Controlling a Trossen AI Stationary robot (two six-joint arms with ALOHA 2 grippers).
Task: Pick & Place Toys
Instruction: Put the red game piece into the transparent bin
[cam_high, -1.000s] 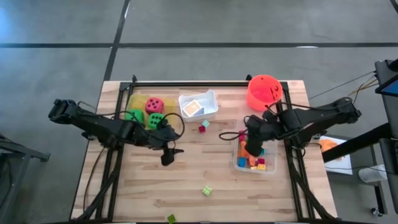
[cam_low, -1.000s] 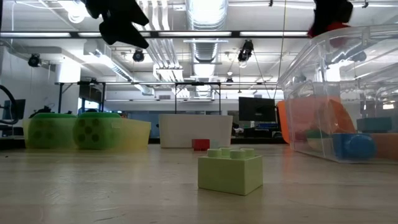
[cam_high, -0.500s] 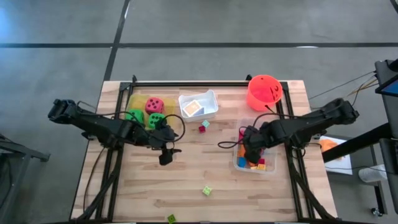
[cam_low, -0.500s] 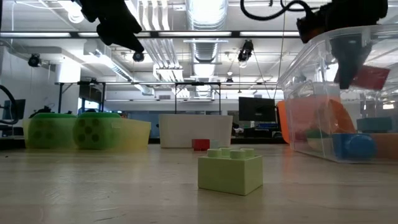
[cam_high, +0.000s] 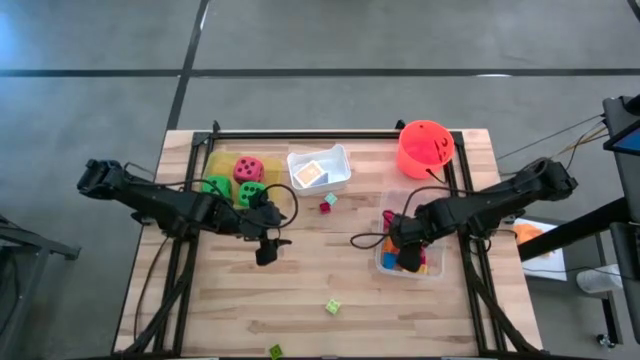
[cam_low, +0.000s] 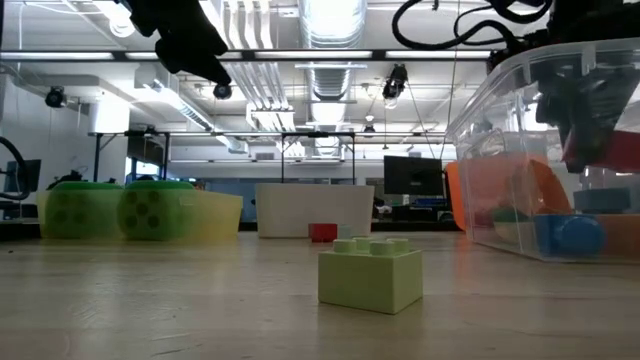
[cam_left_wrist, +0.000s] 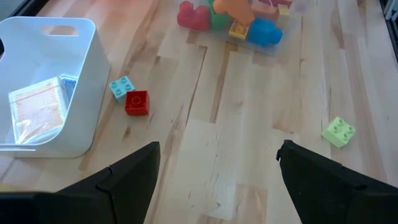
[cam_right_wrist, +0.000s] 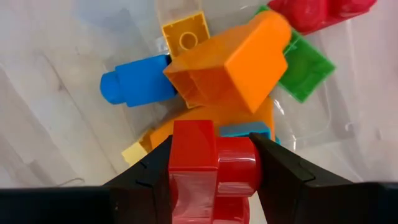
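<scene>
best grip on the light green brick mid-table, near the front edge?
Take the light green brick across two opposite flat side walls, coming straight down from above. It sits studs-up and flat on the table, alone, with bare wood all round, so the sides are free. The open left tool is the nearer one; the right tool is shut on a red brick.

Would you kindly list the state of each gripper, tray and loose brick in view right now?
Right gripper: shut on red brick, lowered into clear tray.
Left gripper: open, empty, above bare table.
Clear tray: holds mixed bricks.
White tray: holds cards.
Yellow tray: holds three dice.
Lime brick: loose on table, upright.
Orange-red bucket: upright.
</scene>
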